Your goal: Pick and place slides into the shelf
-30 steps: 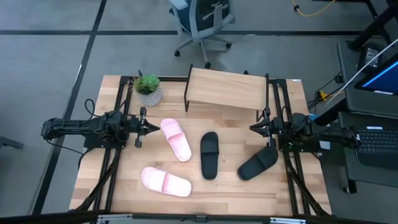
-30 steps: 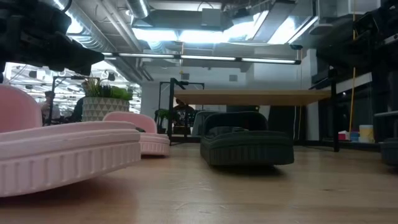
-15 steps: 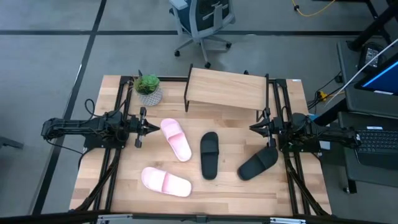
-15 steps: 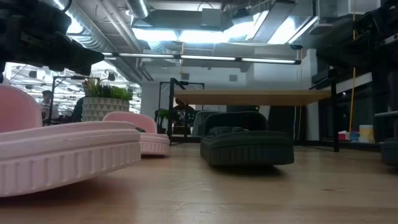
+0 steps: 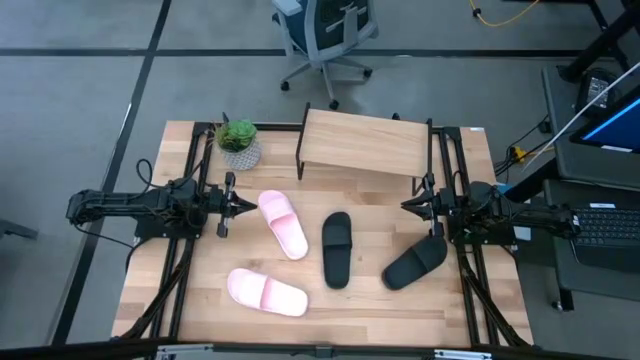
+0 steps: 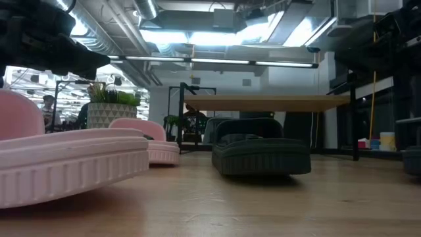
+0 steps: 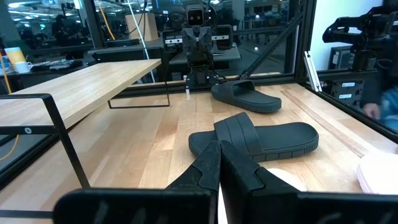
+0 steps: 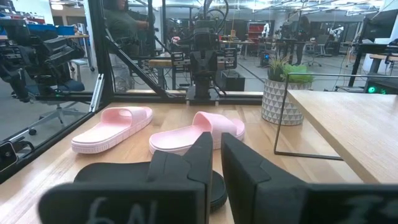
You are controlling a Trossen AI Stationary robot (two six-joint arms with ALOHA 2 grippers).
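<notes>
All four slides lie loose on the table top, none on the shelf [image 5: 362, 142] yet: one pink slide [image 5: 283, 223] lies angled just beside the left gripper [image 5: 243, 204], the second pink slide [image 5: 266, 292] sits nearer the front edge, one black slide [image 5: 336, 248] lies lengthwise at table centre, and the other black slide [image 5: 415, 263] lies tilted below the right gripper [image 5: 411, 205]. Both arms wait at the table's sides, level with each other; each gripper's fingers look pressed together, tips meeting in a point, holding nothing. The slides appear to be moulded foam or soft rubber with a matte finish, a ribbed sidewall visible in the low view, a contoured footbed and one wide arched strap. Judged light, springy and not fragile; the sole will likely flex if gripped at one end. The strap arch seems the best hold, since a finger can pass beneath it, or else a pinch across the sole edge at mid-length. The shelf has a pale wooden plank top on a thin black wire frame, standing at the table's far edge beside a small potted plant [image 5: 238, 141] in a faceted white pot. The table [image 5: 340, 305] is light butcher-block wood.
</notes>
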